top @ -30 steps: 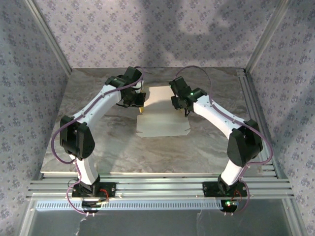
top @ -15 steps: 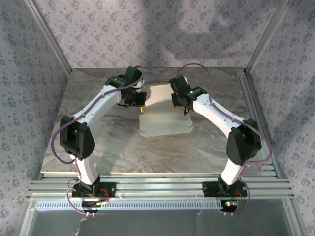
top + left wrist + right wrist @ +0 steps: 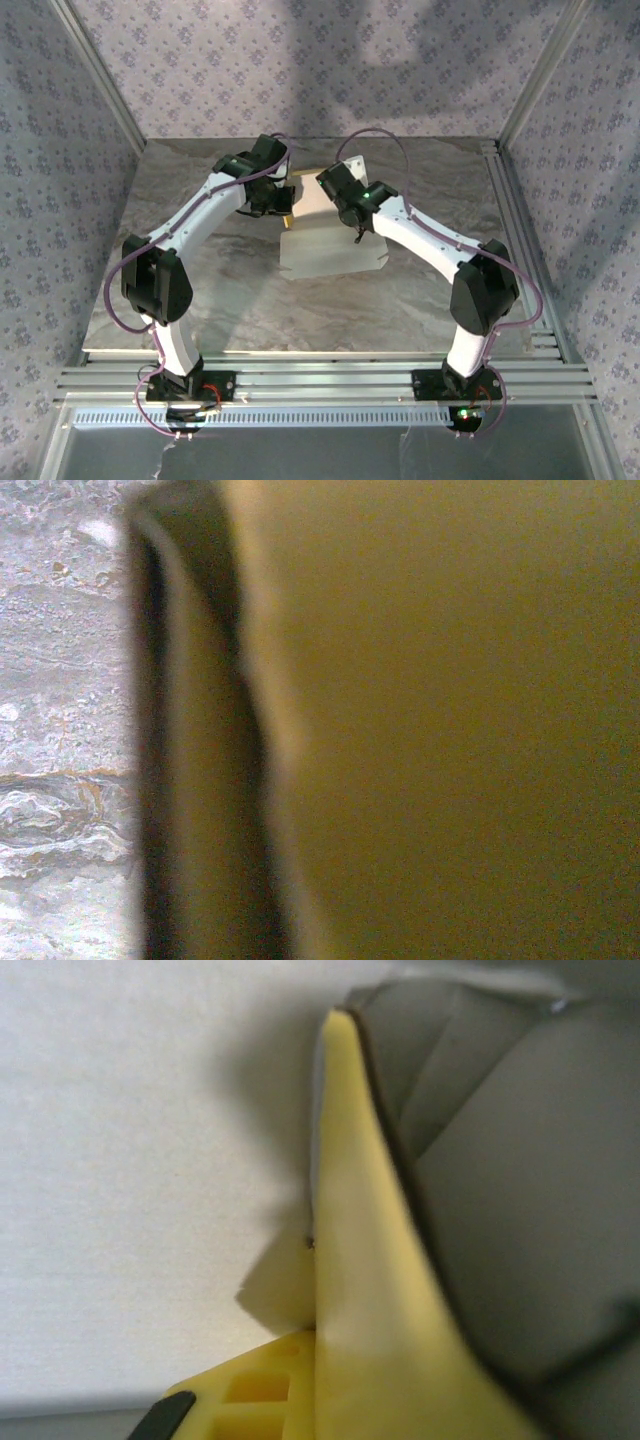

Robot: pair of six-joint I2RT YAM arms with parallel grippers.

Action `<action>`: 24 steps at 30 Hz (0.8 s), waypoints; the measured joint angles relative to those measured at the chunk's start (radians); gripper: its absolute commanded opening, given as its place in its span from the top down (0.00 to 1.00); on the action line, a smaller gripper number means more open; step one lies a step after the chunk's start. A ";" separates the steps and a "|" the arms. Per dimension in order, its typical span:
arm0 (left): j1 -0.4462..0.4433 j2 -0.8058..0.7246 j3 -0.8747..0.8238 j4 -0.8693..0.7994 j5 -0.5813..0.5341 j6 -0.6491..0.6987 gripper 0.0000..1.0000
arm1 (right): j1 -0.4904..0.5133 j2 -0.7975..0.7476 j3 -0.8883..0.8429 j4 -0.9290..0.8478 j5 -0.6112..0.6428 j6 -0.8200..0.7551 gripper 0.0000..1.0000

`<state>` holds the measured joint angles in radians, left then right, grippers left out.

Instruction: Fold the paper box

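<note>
The paper box [image 3: 325, 252] stands partly folded on the table, white side up, between the two arms. My left gripper [image 3: 286, 218] sits at the sheet's left edge and is shut on it. In the left wrist view the blurred yellow side of the paper box [image 3: 450, 720] stands very close to the camera. My right gripper [image 3: 352, 222] hangs over the sheet's back half. In the right wrist view its yellow fingers [image 3: 370, 1290] are pressed together at a white panel of the paper box [image 3: 130, 1180], and my right gripper [image 3: 318, 1250] is shut on its edge.
The marble table [image 3: 200, 290] has open room in front of the sheet and to both sides. Metal rails run along the right edge [image 3: 520, 220] and the front edge [image 3: 320, 380]. Patterned walls enclose the cell.
The right arm has risen and turned a little over the sheet's back half, and its jaws have closed. The sheet's right side has shifted slightly. The left arm has held still.
</note>
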<state>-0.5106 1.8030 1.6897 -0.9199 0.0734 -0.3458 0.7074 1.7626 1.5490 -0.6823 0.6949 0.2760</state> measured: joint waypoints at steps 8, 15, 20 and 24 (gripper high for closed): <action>-0.002 0.000 -0.013 -0.001 -0.011 0.003 1.00 | -0.126 -0.151 -0.096 0.097 -0.310 -0.056 0.51; -0.002 0.000 -0.013 0.003 -0.008 0.003 1.00 | -0.163 -0.158 -0.086 0.115 -0.416 -0.055 0.53; -0.002 0.000 -0.013 0.003 -0.008 0.004 1.00 | -0.162 -0.138 -0.086 0.116 -0.442 -0.055 0.54; -0.002 0.000 -0.013 0.003 -0.008 0.004 1.00 | -0.161 -0.122 -0.085 0.115 -0.439 -0.054 0.62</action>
<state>-0.5125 1.8027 1.6768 -0.9169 0.0658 -0.3420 0.5461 1.6402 1.4643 -0.5674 0.2554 0.2222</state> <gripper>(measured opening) 0.049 0.422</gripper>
